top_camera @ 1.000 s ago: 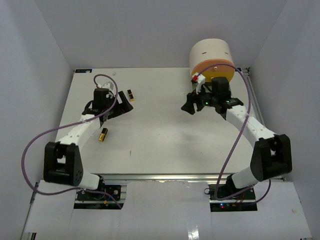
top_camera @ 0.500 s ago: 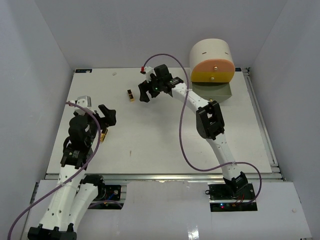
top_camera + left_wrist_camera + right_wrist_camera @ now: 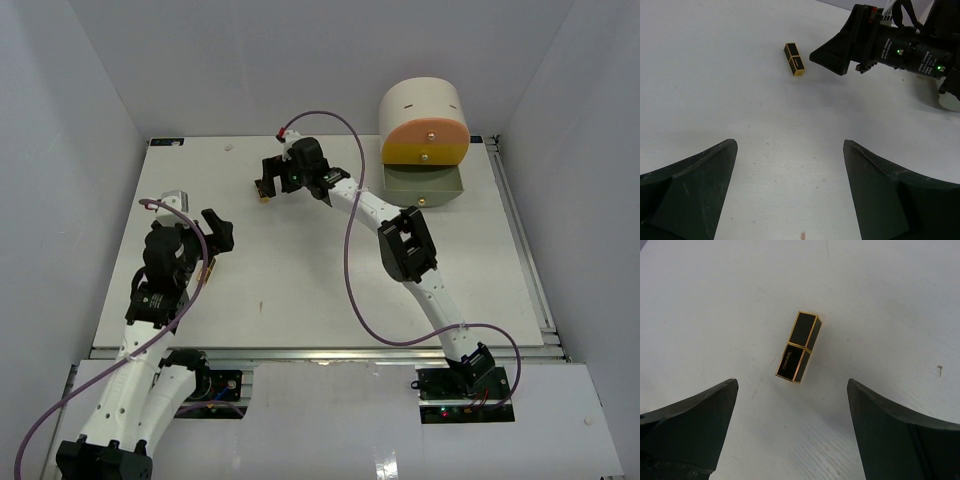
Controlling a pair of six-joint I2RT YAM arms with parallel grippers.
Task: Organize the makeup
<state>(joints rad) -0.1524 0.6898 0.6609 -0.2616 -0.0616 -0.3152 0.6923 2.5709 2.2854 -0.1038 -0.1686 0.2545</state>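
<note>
Up at the far side of the white table (image 3: 300,290), left of centre, a black-and-gold lipstick tube (image 3: 799,346) lies flat. And the right gripper (image 3: 792,385) hangs right over it, fingers spread wide, tube just ahead of the gap, touching neither. Gold lettering on one half of the tube, too small to read. Nearer in, the left gripper (image 3: 789,145) gapes wide and empty, well apart from that tube; a second lipstick (image 3: 208,270) sits partly hidden by its arm.
</note>
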